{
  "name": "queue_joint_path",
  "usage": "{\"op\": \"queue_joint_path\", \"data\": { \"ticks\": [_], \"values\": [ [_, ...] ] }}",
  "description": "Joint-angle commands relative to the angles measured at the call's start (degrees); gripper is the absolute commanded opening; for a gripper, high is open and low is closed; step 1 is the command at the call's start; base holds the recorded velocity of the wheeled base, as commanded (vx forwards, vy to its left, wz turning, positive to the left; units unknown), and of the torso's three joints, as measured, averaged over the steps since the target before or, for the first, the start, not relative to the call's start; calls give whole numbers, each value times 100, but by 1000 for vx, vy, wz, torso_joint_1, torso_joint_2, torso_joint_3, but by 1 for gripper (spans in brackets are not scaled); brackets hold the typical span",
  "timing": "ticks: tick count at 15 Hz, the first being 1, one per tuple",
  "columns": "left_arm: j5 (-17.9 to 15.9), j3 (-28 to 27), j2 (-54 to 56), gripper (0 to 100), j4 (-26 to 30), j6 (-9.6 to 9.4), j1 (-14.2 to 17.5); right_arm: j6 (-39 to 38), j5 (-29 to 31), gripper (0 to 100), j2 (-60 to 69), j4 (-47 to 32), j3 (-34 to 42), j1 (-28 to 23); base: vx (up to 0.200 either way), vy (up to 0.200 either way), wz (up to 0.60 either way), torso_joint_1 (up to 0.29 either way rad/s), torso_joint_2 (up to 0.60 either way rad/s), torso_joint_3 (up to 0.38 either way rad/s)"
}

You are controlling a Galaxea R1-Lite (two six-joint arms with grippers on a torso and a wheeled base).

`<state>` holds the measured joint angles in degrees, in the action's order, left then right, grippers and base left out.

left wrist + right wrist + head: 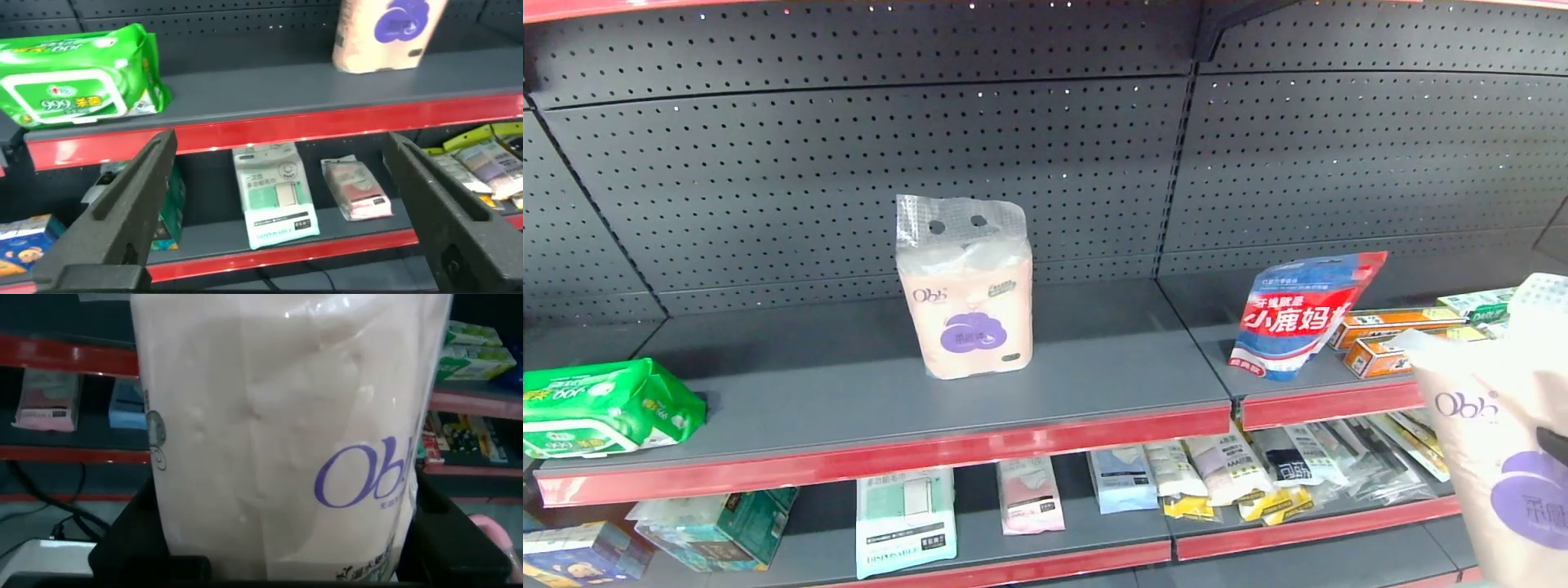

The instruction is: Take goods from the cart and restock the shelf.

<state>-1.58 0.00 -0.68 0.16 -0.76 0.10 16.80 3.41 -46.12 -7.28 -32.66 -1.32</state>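
Observation:
A pink toilet-paper pack [968,302] with a purple label stands upright mid-shelf on the grey shelf [849,408]; it is also the pack [384,33] in the left wrist view. A second, identical pack [1499,457] hangs in front of the shelf at the lower right, with my right gripper [278,547] shut on this pack [286,433]. One dark finger [1553,445] crosses its side. My left gripper [278,204] is open with nothing between its fingers, level with the shelf's red front edge [270,131].
Green wet wipes [605,406] lie at the shelf's left end. A red-blue pouch [1298,314] and toothpaste boxes [1396,335] stand on the right section. Small packets [907,518] fill the lower shelf. Bare shelf lies on both sides of the standing pack.

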Motion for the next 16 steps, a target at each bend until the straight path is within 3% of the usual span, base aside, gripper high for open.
{"op": "queue_joint_path", "data": {
  "ticks": [1, 2, 4, 5, 6, 7, 8, 9, 10, 11, 12, 13, 14, 15, 16],
  "values": [
    [-35, -9, -178, 100, 2, -56, -36, -168, -429, 0, 1078, 16, 480, 53, 0, 0, 0, 0, 0, 0],
    [-70, -9, -362, 100, 2, -206, -186, -177, -1080, 0, 1703, 7, 823, 79, 0, 0, 0, 0, 0, 0],
    [-299, -220, -433, 100, -16, -232, -212, -159, -1159, 0, 2089, 7, 954, 53, 0, 0, 0, 0, 0, 0],
    [-386, -1600, -1716, 100, 19, -4, -221, -291, -1159, 0, 2203, 16, 954, 44, 0, 0, 0, 0, 0, 0],
    [-378, -2276, -2489, 100, -42, 401, -212, -590, -1185, 0, 2247, 16, 981, 79, 0, 0, 0, 0, 0, 0],
    [-342, -2865, -3228, 100, -121, 673, -194, -933, -1168, 0, 2327, 16, 963, 70, 0, 0, 0, 0, 0, 0],
    [0, -3182, -4177, 100, -156, 436, 34, -968, -1141, 0, 2388, 7, 972, -27, 0, 0, 0, 0, 0, 0],
    [422, -3120, -4739, 100, -183, -4, 307, -977, -1097, 0, 2485, -2, 981, -62, 0, 0, 0, 0, 0, 0],
    [440, -2953, -5091, 100, -262, -443, 447, -977, -1018, 0, 2502, -11, 989, -70, 0, 0, 0, 0, 0, 0],
    [97, -2962, -5425, 100, -455, -707, 438, -977, -904, 0, 2511, -37, 998, -70, 0, 0, 0, 0, 0, 0],
    [-808, -3041, -5979, 100, -816, -874, 535, -986, -790, 0, 2432, -2, 1033, -35, 0, 0, 0, 0, 0, 0],
    [-1573, -3234, -6629, 100, -1290, -1041, 887, -977, -710, 0, 2388, -11, 1042, -44, 0, 0, 0, 0, 0, 0],
    [-2153, -3498, -7306, 100, -1615, -1348, 1168, -968, -702, 0, 2370, -11, 1042, -53, 0, 0, 0, 0, 0, 0],
    [-2689, -3823, -7974, 100, -1870, -1691, 1379, -959, -684, 0, 2370, -11, 1042, -53, 0, 0, 0, 0, 0, 0],
    [-3102, -4087, -8404, 100, -2002, -1920, 1440, -950, -684, 0, 2370, -11, 1033, -53, 0, 0, 0, 0, 0, 0]
  ]
}}
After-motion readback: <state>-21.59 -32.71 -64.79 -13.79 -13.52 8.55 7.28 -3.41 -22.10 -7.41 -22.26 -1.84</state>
